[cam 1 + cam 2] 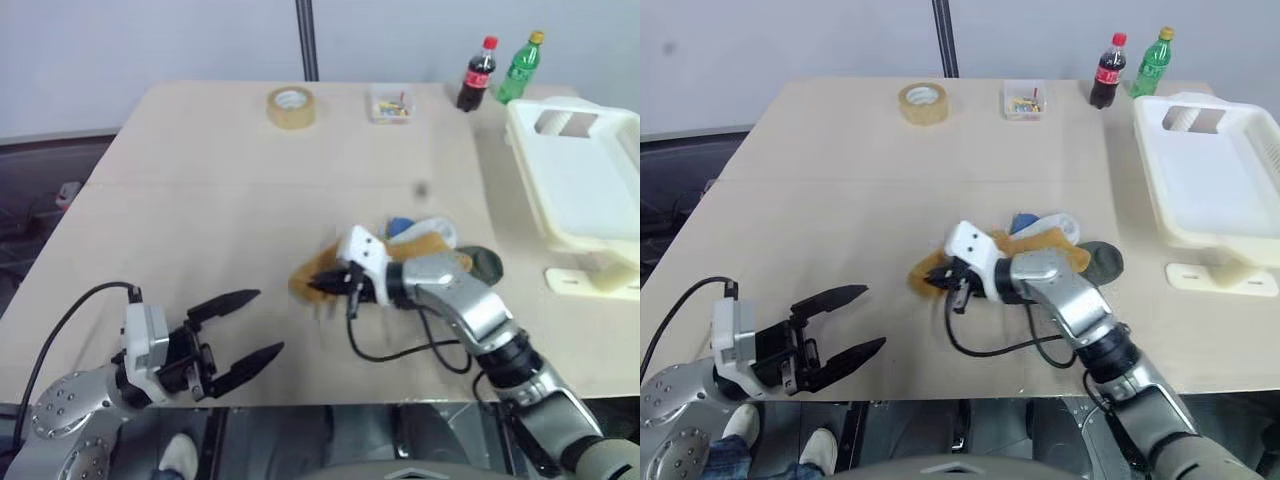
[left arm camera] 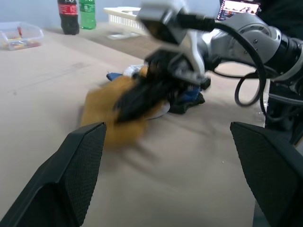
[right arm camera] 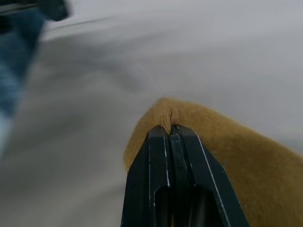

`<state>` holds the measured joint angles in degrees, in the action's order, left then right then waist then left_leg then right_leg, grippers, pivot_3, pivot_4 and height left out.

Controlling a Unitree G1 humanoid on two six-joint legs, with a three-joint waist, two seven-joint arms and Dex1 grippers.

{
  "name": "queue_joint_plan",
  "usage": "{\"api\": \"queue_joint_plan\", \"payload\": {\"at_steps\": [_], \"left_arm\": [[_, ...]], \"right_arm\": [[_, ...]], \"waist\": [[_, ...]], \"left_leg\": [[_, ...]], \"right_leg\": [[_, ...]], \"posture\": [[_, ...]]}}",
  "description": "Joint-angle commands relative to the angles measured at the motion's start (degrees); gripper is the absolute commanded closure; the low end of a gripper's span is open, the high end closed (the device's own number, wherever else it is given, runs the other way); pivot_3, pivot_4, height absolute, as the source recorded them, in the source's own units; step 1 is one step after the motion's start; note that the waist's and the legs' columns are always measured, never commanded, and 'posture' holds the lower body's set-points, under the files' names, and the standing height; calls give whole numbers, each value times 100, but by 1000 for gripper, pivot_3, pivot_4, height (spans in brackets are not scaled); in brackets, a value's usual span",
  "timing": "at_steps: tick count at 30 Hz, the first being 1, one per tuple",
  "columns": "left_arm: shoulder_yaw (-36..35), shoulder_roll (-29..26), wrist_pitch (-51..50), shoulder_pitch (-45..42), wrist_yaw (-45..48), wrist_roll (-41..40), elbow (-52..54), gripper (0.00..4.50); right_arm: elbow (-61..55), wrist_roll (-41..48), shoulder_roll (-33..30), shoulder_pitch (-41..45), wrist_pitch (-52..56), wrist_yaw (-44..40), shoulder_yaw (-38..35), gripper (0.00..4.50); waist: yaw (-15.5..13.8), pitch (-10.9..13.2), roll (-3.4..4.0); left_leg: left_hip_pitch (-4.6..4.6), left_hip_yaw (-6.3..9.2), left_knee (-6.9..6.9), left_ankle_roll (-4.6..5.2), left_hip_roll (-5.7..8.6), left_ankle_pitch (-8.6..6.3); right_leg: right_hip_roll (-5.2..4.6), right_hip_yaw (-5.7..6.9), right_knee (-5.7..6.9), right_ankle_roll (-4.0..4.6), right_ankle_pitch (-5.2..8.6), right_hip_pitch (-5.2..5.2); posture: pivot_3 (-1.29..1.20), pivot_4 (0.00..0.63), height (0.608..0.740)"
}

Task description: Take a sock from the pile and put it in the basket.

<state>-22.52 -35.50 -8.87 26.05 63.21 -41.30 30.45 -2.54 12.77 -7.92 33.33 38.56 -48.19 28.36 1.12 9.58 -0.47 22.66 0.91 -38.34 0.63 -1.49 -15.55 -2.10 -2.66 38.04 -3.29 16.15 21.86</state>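
Wide tan bench [image 1: 230, 210]; white slotted basket [image 1: 575, 175] at its far right edge, well apart from the pile [image 1: 440, 250] near mid-bench. Right claw [image 3: 169, 135] clamped shut on a pinched fold of the mustard-yellow sock [image 1: 310, 275], at the pile's left side. Left claw [image 1: 248, 328] spread wide near the front edge, holding nothing.

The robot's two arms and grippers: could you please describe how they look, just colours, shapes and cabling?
Both arms are silver-grey metal with rounded joint housings and darker black sections. The left gripper has two tapered black fingers on a black base, with a white box at the wrist and a black cable. The right gripper also has black fingers, a white block mounted above it, and a looping black cable.
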Motion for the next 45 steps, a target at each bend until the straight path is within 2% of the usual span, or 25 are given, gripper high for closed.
{"api": "queue_joint_plan", "payload": {"at_steps": [1,3,6,12,16,25,28,29,30,31,36,40,45], "left_arm": [[-249,88,118,124,-118,-154,256,0],[-271,104,131,205,-142,-166,315,0],[-283,122,120,249,-188,-184,362,0],[-249,115,123,223,-206,-183,333,0],[-151,69,91,62,-150,-173,206,0],[-151,-69,20,-254,-25,-184,8,0],[-171,-62,20,-213,-17,-191,24,0],[-167,-51,27,-191,-15,-184,30,0],[-163,-42,34,-174,-11,-178,34,0],[-151,-28,39,-159,-14,-170,40,0],[-86,6,35,-154,-51,-160,69,0],[-70,0,30,-153,-44,-169,73,0],[-110,-22,8,-101,-19,-215,81,0]], "right_arm": [[709,-24,703,332,-298,499,-237,4203],[809,29,912,389,-411,586,-392,3617],[547,64,769,372,-299,444,-471,2164],[-373,165,-379,380,-53,416,-1203,2164],[48,-326,-898,261,-323,444,-955,2164],[611,-669,-500,402,-203,823,-750,2164],[396,-596,-486,348,-125,799,-783,2871],[338,-599,-502,337,-109,785,-762,3531],[298,-612,-519,330,-106,777,-738,3848],[232,-625,-548,317,-101,762,-711,4370],[-553,-430,-837,147,337,466,-582,4443],[-1455,-114,-1319,-291,1165,188,-416,4443],[-2122,382,-1709,-918,2305,283,-641,4443]], "waist": [[9,0,-1],[21,0,-1],[-2,0,0],[-17,0,0],[24,1,2],[135,2,2],[122,2,2],[122,2,2],[124,2,2],[125,2,2],[114,3,4],[102,1,1],[105,1,1]], "left_leg": [[0,2,0,0,1,0],[1,1,0,-1,1,0],[2,4,0,-2,6,0],[8,12,0,-1,19,0],[7,11,2,-2,18,0],[11,-9,4,-1,13,0],[15,-9,4,-1,10,0],[15,-8,4,-1,11,0],[15,-7,4,-1,11,0],[15,-7,4,-1,10,0],[15,-4,4,-1,8,0],[23,3,6,-1,10,0],[22,5,7,-1,10,0]], "right_leg": [[0,1,0,0,0,2],[0,1,4,0,-1,4],[-3,3,2,0,-1,6],[-19,13,-3,-1,-1,5],[-5,13,-1,2,0,5],[3,-8,15,5,2,24],[-7,-8,11,4,1,24],[-9,-6,11,4,1,24],[-9,-6,11,4,1,24],[-8,-5,12,4,1,24],[-7,-3,12,5,2,25],[-13,3,3,5,2,24],[-15,4,3,5,2,22]], "posture": [[0,150,740],[0,150,740],[0,150,740],[0,150,740],[0,150,740],[0,150,740],[0,150,740],[0,150,740],[0,150,740],[0,150,740],[0,150,740],[0,150,740],[0,150,740]]}}
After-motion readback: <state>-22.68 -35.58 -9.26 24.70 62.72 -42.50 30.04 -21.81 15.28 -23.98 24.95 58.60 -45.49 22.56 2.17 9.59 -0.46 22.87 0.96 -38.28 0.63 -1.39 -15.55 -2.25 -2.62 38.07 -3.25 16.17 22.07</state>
